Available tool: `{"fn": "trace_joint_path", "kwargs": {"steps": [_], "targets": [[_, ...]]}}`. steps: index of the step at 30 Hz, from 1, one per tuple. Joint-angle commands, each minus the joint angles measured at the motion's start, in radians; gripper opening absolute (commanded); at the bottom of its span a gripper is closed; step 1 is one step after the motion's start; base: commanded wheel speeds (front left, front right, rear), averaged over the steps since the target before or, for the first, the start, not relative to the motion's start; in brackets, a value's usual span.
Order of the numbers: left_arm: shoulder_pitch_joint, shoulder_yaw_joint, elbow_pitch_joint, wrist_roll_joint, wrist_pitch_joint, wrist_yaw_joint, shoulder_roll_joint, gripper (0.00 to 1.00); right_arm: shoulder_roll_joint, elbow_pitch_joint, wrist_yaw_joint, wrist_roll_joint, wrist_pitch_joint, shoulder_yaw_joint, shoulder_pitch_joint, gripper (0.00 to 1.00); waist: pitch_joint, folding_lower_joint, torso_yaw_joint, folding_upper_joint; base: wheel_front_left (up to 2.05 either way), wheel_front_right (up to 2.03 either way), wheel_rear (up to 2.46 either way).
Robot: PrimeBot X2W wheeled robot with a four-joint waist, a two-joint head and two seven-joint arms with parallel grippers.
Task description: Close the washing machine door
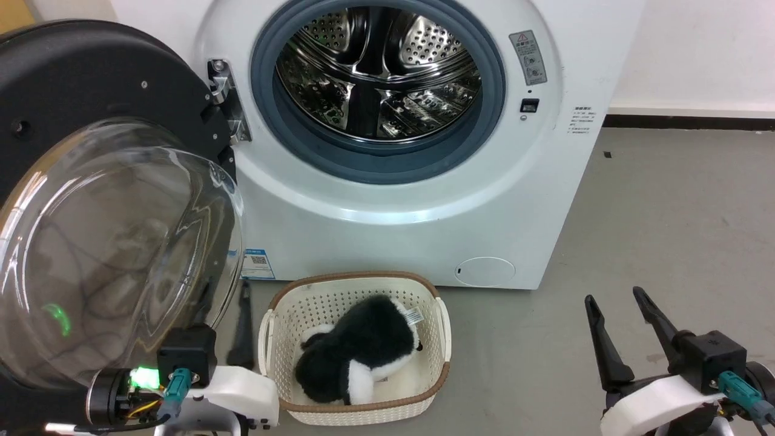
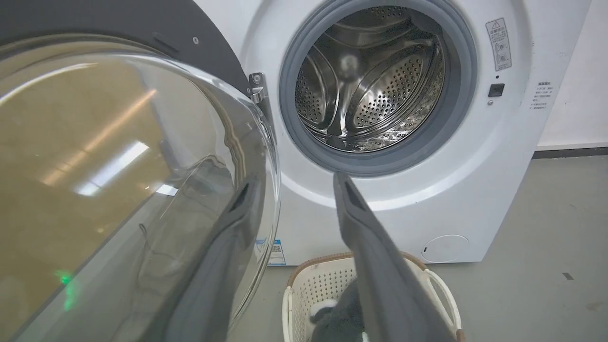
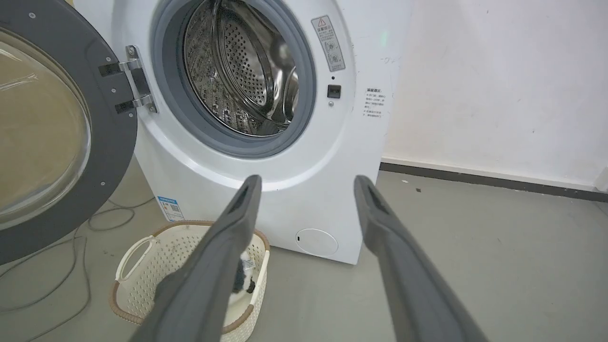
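Left gripper [image 2: 294, 180] sits low, close to the bottom of the washing machine door [image 1: 72, 79]. Its two long fingers are spread wide apart. In the left wrist view, one finger shows through the clear glass bowl [image 1: 115, 242]. The other finger [image 2: 375, 266] is out in the air just beside the bowl. I cannot tell if any finger touches the glass. Nothing is squeezed between them.

The door is big and round with a wide black rim. It is swung far out to the left of the washing machine [image 1: 412, 230], well away from the round hole. It stands upright and hangs by a metal hinge [image 1: 225, 100] on its right edge. Its inside faces the robot, and the glass bowl bulges out toward the robot too.

Beside the door, the hole shows the shiny steel drum [image 1: 378, 72] full of little holes, with a blue-grey ring [image 1: 387, 163] around it. Low on the white front are a small round hatch [image 1: 484, 271] and a blue sticker [image 1: 257, 263].

On the grey floor [image 1: 666, 212] in front of the machine stands a cream basket [image 1: 357, 275]. A fluffy black and white toy [image 1: 357, 357] lies inside it.

The right gripper [image 1: 613, 297] is far off to the right, above bare floor. Its fingers are spread apart too, and they hold nothing.
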Motion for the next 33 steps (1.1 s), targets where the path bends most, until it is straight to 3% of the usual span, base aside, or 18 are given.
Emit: {"fn": "trace_joint_path", "kwargs": {"steps": [1, 9, 17, 23, 33], "targets": [[-0.017, -0.008, -0.013, 0.007, -0.011, 0.014, 0.012, 0.0, 0.001, -0.007, 0.0, 0.014, -0.01, -0.002, -0.007, 1.0, 0.001, 0.0, 0.004, 0.0, 0.0, 0.0, 0.0], [-0.05, -0.016, -0.09, -0.023, -0.028, 0.046, 0.039, 0.0, 0.001, -0.01, 0.0, 0.036, -0.027, -0.006, -0.011, 1.0, 0.009, 0.0, 0.033, 0.0, 0.0, 0.0, 0.0], [-0.09, 0.034, -0.172, -0.07, -0.042, 0.038, 0.062, 0.0, 0.002, -0.011, 0.0, 0.055, -0.042, -0.011, -0.009, 1.0, 0.016, 0.0, 0.068, 0.0, 0.0, 0.0, 0.0], [-0.127, 0.126, -0.23, -0.144, -0.055, -0.003, 0.054, 0.0, 0.002, -0.011, 0.0, 0.072, -0.054, -0.017, -0.009, 1.0, 0.019, 0.0, 0.101, 0.0, 0.0, 0.0, 0.0], [-0.195, 0.324, -0.24, -0.302, -0.076, -0.112, 0.047, 0.0, 0.002, -0.002, 0.0, 0.101, -0.075, -0.033, -0.003, 1.0, 0.026, 0.0, 0.174, 0.0, 0.0, 0.0, 0.0]]}}
